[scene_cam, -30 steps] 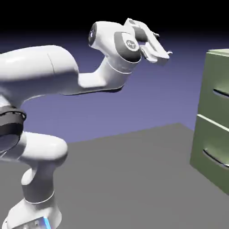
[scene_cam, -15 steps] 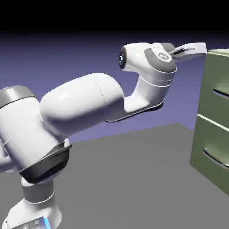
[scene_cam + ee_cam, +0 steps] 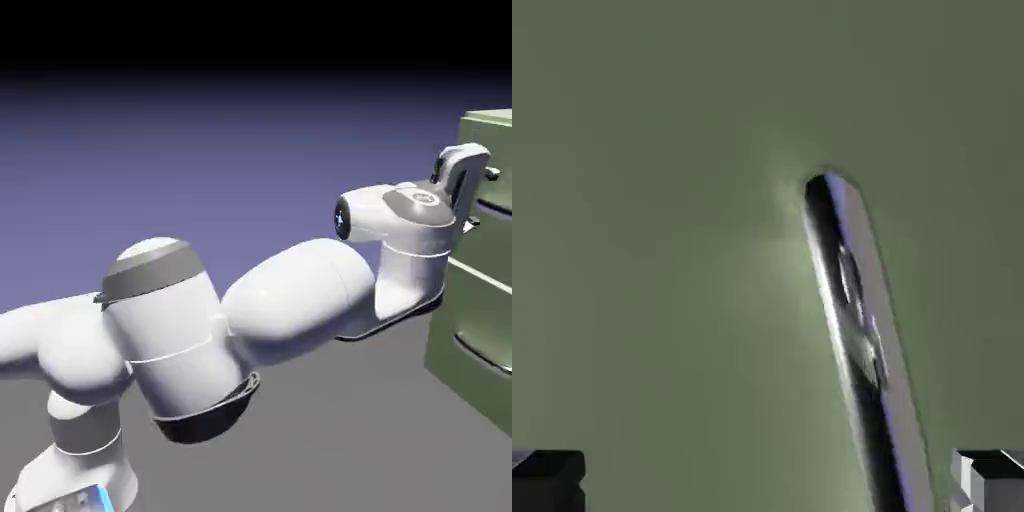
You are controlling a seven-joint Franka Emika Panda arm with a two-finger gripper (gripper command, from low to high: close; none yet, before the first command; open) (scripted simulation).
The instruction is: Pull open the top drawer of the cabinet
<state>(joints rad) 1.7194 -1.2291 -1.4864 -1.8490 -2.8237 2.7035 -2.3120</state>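
Note:
The olive-green cabinet point(image 3: 470, 300) stands at the exterior view's right edge. Its top drawer point(image 3: 490, 190) is the uppermost front, and the hand is beside its handle. My gripper point(image 3: 484, 190) is right at that front, level with the handle. In the hand view the olive drawer front point(image 3: 662, 250) fills the frame. The dark-and-silver handle point(image 3: 857, 330) runs slanted from the middle down to the bottom right. My two fingertips point(image 3: 547, 480) sit far apart at the bottom corners. The handle passes between them, close to the right tip. The gripper is open and holds nothing.
A second identical drawer front point(image 3: 475, 335) with its own curved handle point(image 3: 478, 358) lies below the top one. The grey table point(image 3: 330, 420) spreads under the arm. My arm's elbow and forearm stretch low across the middle of the exterior view.
The arm has swung forward and down. The hand went from high up, left of the cabinet, to the top drawer's front. The jaws stayed open.

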